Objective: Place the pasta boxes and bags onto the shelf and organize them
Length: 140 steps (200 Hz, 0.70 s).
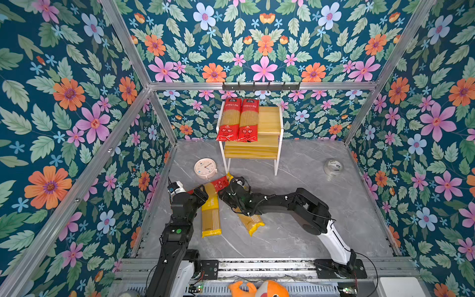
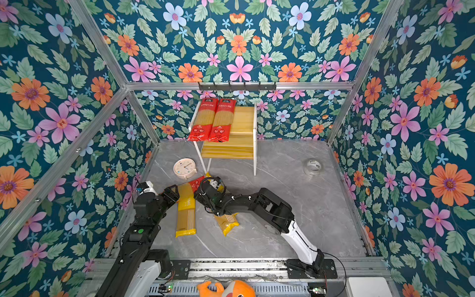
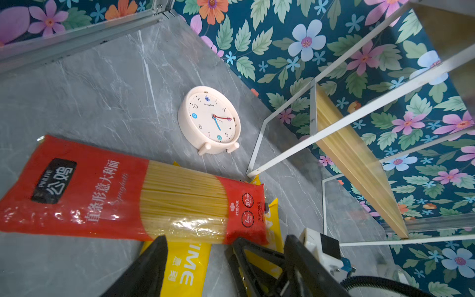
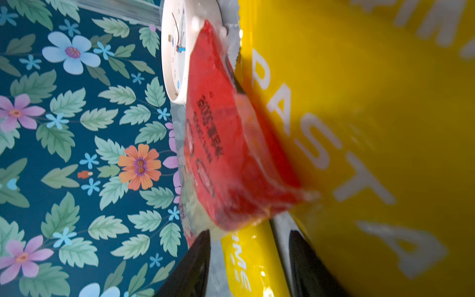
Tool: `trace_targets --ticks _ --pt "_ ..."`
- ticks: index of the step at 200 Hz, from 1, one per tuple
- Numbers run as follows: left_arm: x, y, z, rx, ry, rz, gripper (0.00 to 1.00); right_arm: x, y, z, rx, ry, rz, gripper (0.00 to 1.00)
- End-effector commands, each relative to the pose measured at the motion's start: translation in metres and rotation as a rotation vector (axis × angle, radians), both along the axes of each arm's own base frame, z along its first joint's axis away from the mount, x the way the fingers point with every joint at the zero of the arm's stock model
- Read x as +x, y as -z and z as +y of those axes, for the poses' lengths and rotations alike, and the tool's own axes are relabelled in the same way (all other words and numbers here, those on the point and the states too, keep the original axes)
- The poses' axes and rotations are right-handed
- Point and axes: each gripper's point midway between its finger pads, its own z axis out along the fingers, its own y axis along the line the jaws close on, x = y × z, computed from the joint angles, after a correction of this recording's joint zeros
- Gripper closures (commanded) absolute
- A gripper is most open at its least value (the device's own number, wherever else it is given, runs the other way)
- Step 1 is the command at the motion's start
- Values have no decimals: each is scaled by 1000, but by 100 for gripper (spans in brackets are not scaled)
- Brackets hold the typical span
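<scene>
The shelf (image 1: 270, 120) (image 2: 244, 120) stands at the back wall, its top board holding two red-ended pasta bags (image 1: 230, 119) (image 1: 248, 119) side by side. A third red bag (image 1: 218, 183) (image 3: 102, 195) (image 4: 231, 144) lies across two yellow bags (image 1: 210, 213) (image 1: 253, 222) on the table in front. My left gripper (image 1: 201, 191) (image 3: 199, 257) is open well above the left yellow bag (image 3: 187, 270), at the red bag's long edge. My right gripper (image 1: 223, 192) (image 4: 246, 246) is open too, with the red bag's end just past its tips. No boxes show.
A cream alarm clock (image 1: 204, 168) (image 3: 209, 119) lies just left of the shelf's front leg (image 3: 257, 146). A tape roll (image 1: 332, 166) sits at the right. A black hook rail (image 1: 261, 86) hangs above the shelf, and an orange plush toy (image 1: 257, 289) lies past the front rail.
</scene>
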Motion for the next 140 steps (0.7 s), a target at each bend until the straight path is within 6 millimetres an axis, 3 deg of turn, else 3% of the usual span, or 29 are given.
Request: trace_targets --ticks 1,33,49,75,116,140 --pt "-2 5 -6 -6 40 15 27 12 1 0 30 101 31 50" --pt "-3 10 -8 -26 46 21 27 24 4 0 38 156 0 52" --pt "-2 9 -10 -30 54 21 27 29 9 1 55 166 -3 57" --pt "-1 6 -11 -32 59 16 27 33 -1 4 55 148 -81 66" --pt "1 3 -14 -49 72 18 28 28 -54 12 154 78 -225 89" --pt "3 -6 -18 -66 88 -4 29 17 -86 -1 170 72 -287 98"
